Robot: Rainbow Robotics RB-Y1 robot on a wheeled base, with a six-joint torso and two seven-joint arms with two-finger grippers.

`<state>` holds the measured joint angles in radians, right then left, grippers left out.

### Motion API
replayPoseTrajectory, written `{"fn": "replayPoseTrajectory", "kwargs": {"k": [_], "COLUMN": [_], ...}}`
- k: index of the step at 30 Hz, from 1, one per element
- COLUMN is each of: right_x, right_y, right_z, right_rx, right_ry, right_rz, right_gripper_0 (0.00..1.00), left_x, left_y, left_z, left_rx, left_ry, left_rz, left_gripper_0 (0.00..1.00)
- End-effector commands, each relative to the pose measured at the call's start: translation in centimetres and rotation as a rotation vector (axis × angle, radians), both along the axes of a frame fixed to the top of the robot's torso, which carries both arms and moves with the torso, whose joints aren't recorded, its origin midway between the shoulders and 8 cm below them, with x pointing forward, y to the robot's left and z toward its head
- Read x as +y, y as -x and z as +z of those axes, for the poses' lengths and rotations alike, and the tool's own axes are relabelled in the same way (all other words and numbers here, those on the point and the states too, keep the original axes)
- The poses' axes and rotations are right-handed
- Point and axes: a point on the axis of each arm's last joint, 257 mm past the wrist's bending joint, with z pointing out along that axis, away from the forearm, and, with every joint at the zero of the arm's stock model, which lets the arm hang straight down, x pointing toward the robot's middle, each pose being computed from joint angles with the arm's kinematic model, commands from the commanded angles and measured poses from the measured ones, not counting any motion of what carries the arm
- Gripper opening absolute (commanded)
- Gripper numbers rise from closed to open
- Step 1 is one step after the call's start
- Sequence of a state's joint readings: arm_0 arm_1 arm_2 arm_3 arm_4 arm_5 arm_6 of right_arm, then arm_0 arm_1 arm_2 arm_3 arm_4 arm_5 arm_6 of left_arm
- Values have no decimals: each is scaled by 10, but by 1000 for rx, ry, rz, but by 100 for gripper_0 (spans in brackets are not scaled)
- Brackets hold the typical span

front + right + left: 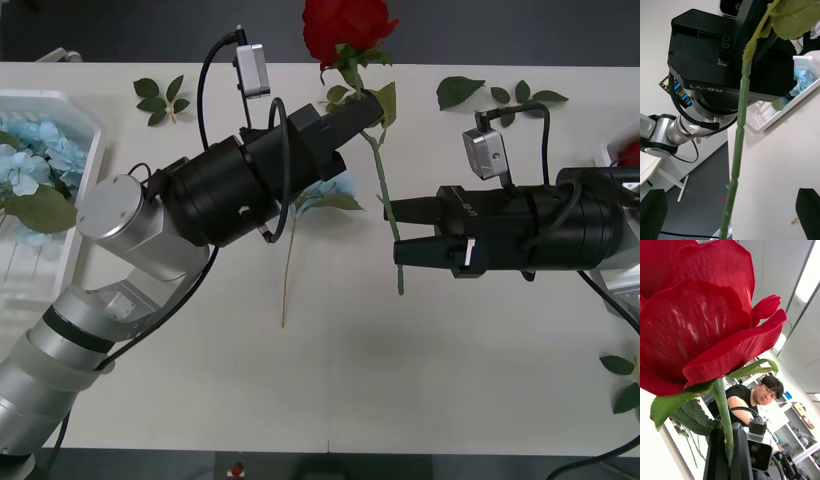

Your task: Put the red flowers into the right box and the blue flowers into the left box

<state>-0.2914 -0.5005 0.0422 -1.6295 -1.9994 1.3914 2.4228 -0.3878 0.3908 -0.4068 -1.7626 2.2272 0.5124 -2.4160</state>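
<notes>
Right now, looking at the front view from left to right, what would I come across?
Left box holding blue flowers → left hand gripping a red rose by its stem → right hand, open → right box at the edge.

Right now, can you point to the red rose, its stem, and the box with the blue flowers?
red rose [348, 25], front view, on the petals.
stem [739, 123], right wrist view, mid-stem.
left box [85, 185], front view, on its white rim.

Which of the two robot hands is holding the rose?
The left gripper, its fingers shut on the rose stem just under the bloom. The right gripper is open around the lower stem without clamping it.
</notes>
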Motion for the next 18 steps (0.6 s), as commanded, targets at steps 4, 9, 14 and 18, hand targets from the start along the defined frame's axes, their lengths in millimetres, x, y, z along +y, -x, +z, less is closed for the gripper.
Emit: {"fn": "replayPoseTrajectory", "kwargs": {"k": [4, 9, 14, 18], "right_x": [14, 21, 27, 31], "right_y": [-3, -4, -5, -7], "right_z": [23, 21, 19, 18], "right_rx": [-117, -122, -122, -122], "right_ry": [-11, -11, -13, -12], "right_rz": [8, 7, 5, 0], "right_gripper_0": [100, 100, 100, 100], "left_x": [-16, -16, -16, -16], "left_y": [8, 8, 8, 8], "left_z": [9, 9, 8, 8], "left_rx": [-98, -97, -94, -94], "left_ry": [-47, -46, -46, -46], "left_rz": [2, 1, 0, 0], "left_gripper_0": [0, 0, 0, 0]}}
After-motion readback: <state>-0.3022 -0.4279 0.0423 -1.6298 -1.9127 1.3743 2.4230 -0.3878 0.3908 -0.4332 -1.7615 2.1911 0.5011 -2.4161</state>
